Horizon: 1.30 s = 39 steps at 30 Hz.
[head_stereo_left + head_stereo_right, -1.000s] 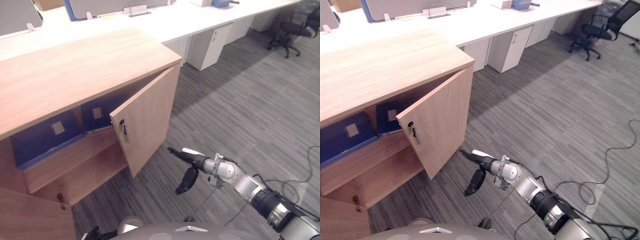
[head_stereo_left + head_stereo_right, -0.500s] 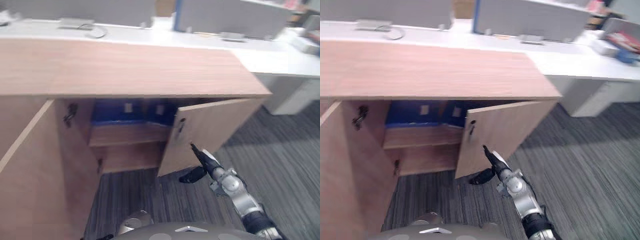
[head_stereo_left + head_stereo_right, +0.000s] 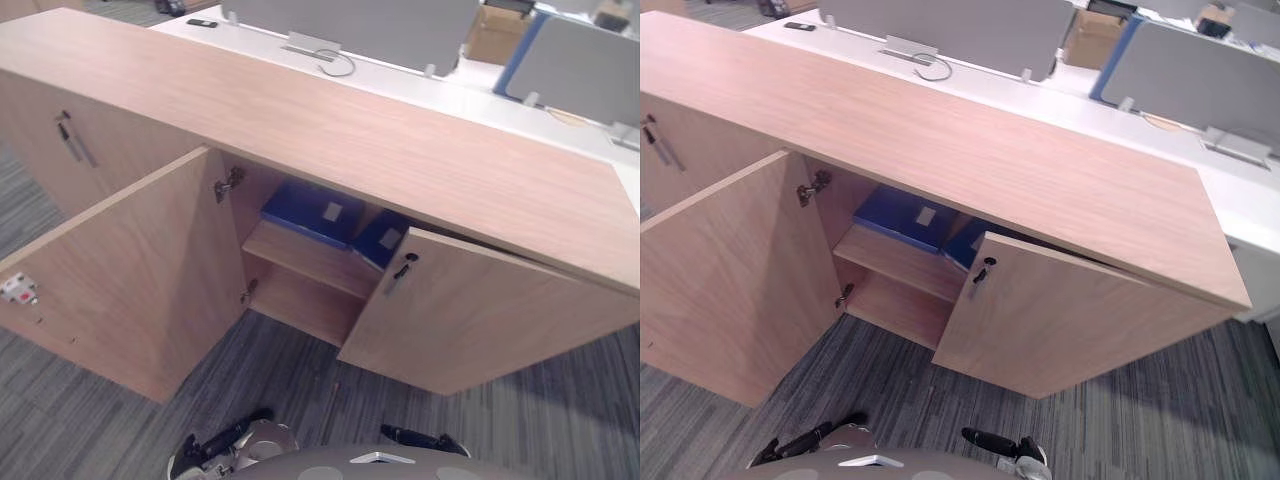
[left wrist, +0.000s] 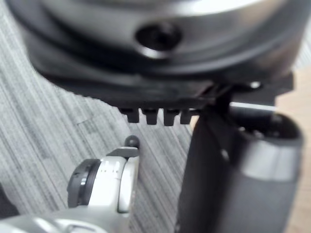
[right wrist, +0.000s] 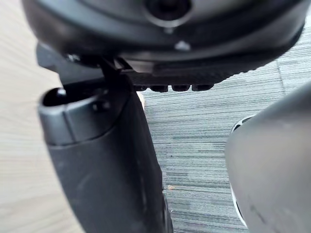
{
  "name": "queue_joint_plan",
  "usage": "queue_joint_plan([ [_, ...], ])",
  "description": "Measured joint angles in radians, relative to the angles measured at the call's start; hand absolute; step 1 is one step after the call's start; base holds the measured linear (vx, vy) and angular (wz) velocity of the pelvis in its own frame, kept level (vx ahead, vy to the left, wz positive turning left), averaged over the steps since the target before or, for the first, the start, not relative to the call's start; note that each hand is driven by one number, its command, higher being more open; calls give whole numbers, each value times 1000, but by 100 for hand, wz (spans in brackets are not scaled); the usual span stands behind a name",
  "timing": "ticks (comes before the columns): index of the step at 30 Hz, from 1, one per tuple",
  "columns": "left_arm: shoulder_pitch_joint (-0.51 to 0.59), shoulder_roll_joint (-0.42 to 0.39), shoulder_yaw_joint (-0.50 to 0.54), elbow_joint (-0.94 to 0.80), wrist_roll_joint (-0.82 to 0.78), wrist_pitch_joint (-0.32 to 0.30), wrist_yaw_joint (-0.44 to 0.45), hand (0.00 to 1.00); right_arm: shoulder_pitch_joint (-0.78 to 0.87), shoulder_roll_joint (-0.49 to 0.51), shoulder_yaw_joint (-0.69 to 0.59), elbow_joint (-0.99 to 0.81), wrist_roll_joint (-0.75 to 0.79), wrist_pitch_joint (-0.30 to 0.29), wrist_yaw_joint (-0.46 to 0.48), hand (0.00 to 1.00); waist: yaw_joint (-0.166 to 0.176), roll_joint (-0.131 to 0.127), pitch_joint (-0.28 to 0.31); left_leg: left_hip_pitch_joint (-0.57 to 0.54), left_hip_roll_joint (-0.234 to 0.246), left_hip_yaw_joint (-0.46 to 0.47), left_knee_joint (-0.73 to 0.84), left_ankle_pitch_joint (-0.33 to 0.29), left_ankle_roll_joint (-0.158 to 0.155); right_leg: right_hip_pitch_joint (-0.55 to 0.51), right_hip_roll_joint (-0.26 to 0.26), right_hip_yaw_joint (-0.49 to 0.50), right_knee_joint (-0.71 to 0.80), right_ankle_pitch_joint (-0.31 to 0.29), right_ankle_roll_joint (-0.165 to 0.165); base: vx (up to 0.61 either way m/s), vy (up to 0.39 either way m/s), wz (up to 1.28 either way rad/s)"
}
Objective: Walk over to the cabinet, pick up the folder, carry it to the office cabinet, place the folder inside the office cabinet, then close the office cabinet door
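Nearest, at the bottom edge of the eye views, the left hand (image 3: 228, 437) and the right hand (image 3: 412, 436) are hanging low over the carpet (image 3: 300, 385), fingers looking straight and apart, neither one holding anything; they are probably waiting there, clear of the doors, for the closing step. Just beyond them the cabinet is standing open: the left door (image 3: 130, 270) is swinging wide towards the robot, while the right door (image 3: 490, 320) is sitting only partly open, a key (image 3: 401, 270) dangling from its lock. Between the doors, two blue folders (image 3: 312, 212) are lying side by side on the upper shelf (image 3: 300, 256), pushed back far enough that the doors should clear them; I cannot tell which is the task's own. Placing therefore seems done, and shutting the doors is what is remaining. Above, the cabinet top (image 3: 350, 130) is running across, and a white desk (image 3: 420, 88) is stretching behind it.
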Motion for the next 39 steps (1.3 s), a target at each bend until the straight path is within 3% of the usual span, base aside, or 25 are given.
queue_joint_plan([
  [3, -2, -10, 32, 1, -37, -2, 5, 100, -12, 2, -9, 7, 3, -8, -4, 100, -2, 1, 3, -4, -15, 28, -16, 32, 16, 36, -21, -65, -13, -6, -4, 4, 39, 63],
  [4, -10, -11, 37, 2, -49, -1, 5, 100, -13, 4, -11, 7, 11, -8, -8, 100, -7, -2, 6, -25, -14, 102, -11, 46, 53, 47, -35, -93, -14, -9, -4, -3, 44, 78],
  [5, -17, -14, 49, 3, -72, 1, 6, 100, -17, 6, -22, 7, 26, -8, -12, 100, -11, -6, 16, -66, 2, 244, 12, 62, 113, 63, -56, -132, -13, -13, -1, 12, 50, 101],
  [6, -18, -25, 69, 4, -79, 0, 10, 100, -18, 6, -45, 7, 33, -8, -16, 100, -18, -4, 20, -107, 33, 438, 60, 68, 140, 79, -80, -171, -13, -15, 5, 35, 58, 89],
  [7, -17, -31, 78, 5, -87, 0, 16, 100, -19, 5, -56, 8, 35, -8, -17, 100, -18, -1, 21, -117, 52, 535, 89, 66, 145, 88, -91, -183, -12, -15, 10, 91, 118, 75],
  [8, -16, -35, 90, 17, -113, -1, 22, 100, -22, 3, -83, 8, 39, -9, -19, 100, -20, 2, 21, -123, 87, 710, 132, 42, 152, 101, -119, -208, -9, -16, 29, 108, 147, 51],
  [9, -16, -37, 101, 26, -120, -3, 24, 100, -36, 2, -115, 14, 39, -11, -20, 100, -17, 1, 26, -125, 98, 797, 138, 36, 154, 104, -145, -218, 3, -19, 47, 151, 273, 45],
  [10, -8, -37, 106, 37, -126, -16, 23, 100, -69, 2, -180, 40, 40, -15, -20, 100, -10, 20, 50, -126, 88, 858, 147, 44, 157, 113, -174, -229, 22, -23, 70, 108, 248, 26],
  [11, -5, -32, 103, 46, -148, -22, 21, 100, -82, 4, -218, 58, 43, -14, -19, 100, -10, 16, 55, -126, 68, 866, 143, 55, 155, 114, -193, -235, 25, -21, 76, 113, 301, 44],
  [12, -7, -15, 87, 62, -174, -28, 13, 100, -103, 5, -280, 89, 48, -13, -16, 100, -18, 1, 54, -130, 15, 865, 103, 72, 183, 114, -233, -259, 14, -17, 77, 108, 238, 59],
  [13, -10, 7, 68, 77, -196, -37, -1, 100, -116, 5, -326, 114, 48, -14, -17, 100, -21, -24, 47, -128, -8, 917, 58, 53, 234, 127, -269, -291, -18, 14, 96, 135, 217, 64],
  [14, -9, 17, 64, 85, -200, -38, -8, 100, -123, 4, -342, 126, 48, -14, -16, 100, -26, -25, 50, -125, 6, 975, 52, 34, 244, 138, -276, -309, -38, 35, 100, 161, 155, 77],
  [15, -12, 25, 64, 104, -225, -38, -23, 100, -128, -5, -381, 145, 49, -13, -15, 100, -44, -5, 58, -114, 31, 1046, 48, 30, 243, 170, -277, -351, -58, 80, 85, 128, 101, 88],
  [16, -9, 29, 64, 112, -235, -38, -36, 100, -125, -16, -420, 155, 48, -17, -13, 100, -53, 8, 60, -89, 13, 1036, 0, 85, 236, 192, -282, -373, -60, 124, 69, 152, 162, 89],
  [18, -1, 52, 59, 115, -237, -38, -55, 100, -116, -27, -450, 162, 49, -9, -4, 100, -57, 23, 55, -16, -21, 1010, -129, 148, 230, 195, -291, -367, -56, 156, 42, 169, 209, 55],
  [21, 2, 116, 54, 118, -258, -38, -92, 100, -115, -27, -452, 171, 47, -7, 21, 100, -65, 31, 48, 101, -38, 966, -366, 272, 225, 165, -230, -372, -119, 151, 40, 125, 4, 40],
  [22, 4, 134, 56, 119, -257, -38, -101, 100, -114, -27, -460, 172, 45, -7, 24, 100, -74, 36, 47, 123, -42, 952, -394, 288, 226, 177, -224, -382, -133, 150, 31, 119, -109, 31],
  [24, 3, 147, 63, 118, -256, -38, -112, 100, -117, -30, -471, 172, 42, -6, 27, 100, -84, 39, 41, 124, -53, 945, -394, 290, 224, 190, -220, -368, -146, 157, 41, 86, -89, 18],
  [26, 3, 146, 69, 106, -254, -34, -129, 100, -117, -54, -479, 171, 36, -5, 36, 100, -86, 69, 31, 125, -49, 946, -396, 289, 220, 192, -220, -368, -149, 166, 54, 64, -87, 1],
  [28, 5, 146, 75, 69, -243, -31, -126, 100, -123, -64, -491, 171, 33, 0, 41, 100, -84, 76, 32, 133, -49, 948, -397, 287, 217, 199, -220, -368, -150, 167, 54, 58, -56, -2],
  [33, 15, 153, 45, -232, -79, -10, -76, 100, -155, -90, -505, 170, 29, 18, 60, 100, -82, 79, 42, 158, -42, 959, -398, 274, 204, 219, -219, -367, -149, 167, 53, 24, -30, -6],
  [37, 9, 214, -83, -459, 112, 7, -42, 100, -173, -100, -466, 170, 29, 24, 71, 100, -83, 80, 46, 173, -21, 979, -398, 260, 196, 214, -196, -351, -151, 198, 6, 7, -1, -18],
  [39, -4, 254, -150, -496, 213, 8, -37, 100, -174, -103, -455, 170, 29, 37, 72, 100, -85, 80, 45, 178, -16, 992, -398, 254, 197, 211, -195, -340, -150, 209, 0, 21, 14, -24],
])
